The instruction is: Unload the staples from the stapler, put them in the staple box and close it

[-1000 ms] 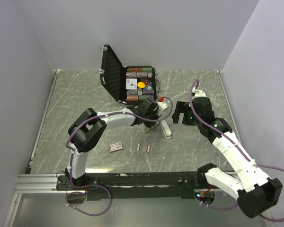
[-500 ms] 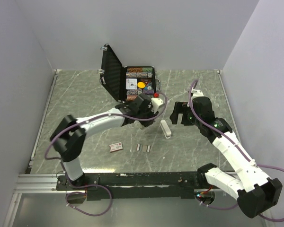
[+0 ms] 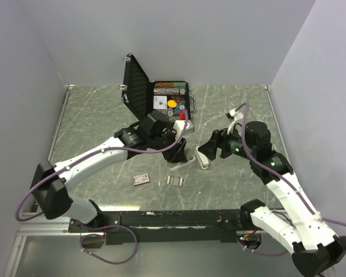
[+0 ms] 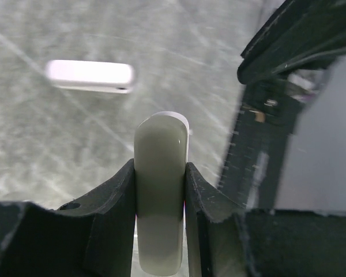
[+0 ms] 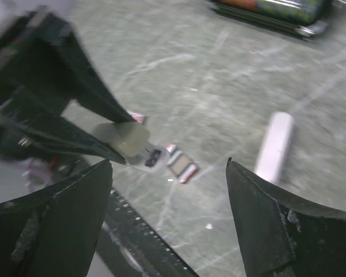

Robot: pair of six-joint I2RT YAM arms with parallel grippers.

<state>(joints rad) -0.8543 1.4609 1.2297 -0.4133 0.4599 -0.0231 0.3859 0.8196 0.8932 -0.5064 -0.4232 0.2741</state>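
Observation:
My left gripper [image 4: 160, 168] is shut on a pale grey-white stapler [image 4: 160, 196], holding it by its sides above the table. In the right wrist view this held stapler [image 5: 124, 138] shows a dark metal part at its lower end. In the top view the left gripper [image 3: 177, 151] partly hides it. Short silvery staples [image 3: 174, 180] lie on the table in front of it and also show in the right wrist view [image 5: 182, 164]. My right gripper [image 5: 168, 173] is open and empty, high over the table. In the top view it [image 3: 209, 150] hovers right of the left gripper.
A second white stapler [image 3: 203, 160] lies flat under the right gripper and shows in both wrist views [image 4: 90, 76] [image 5: 275, 148]. A small reddish staple box [image 3: 141, 179] lies left of the staples. An open black poker-chip case [image 3: 161, 104] stands at the back.
The left arm has swung its elbow out to the left and its gripper has come slightly nearer. The right gripper has moved left and higher, over the white stapler on the table.

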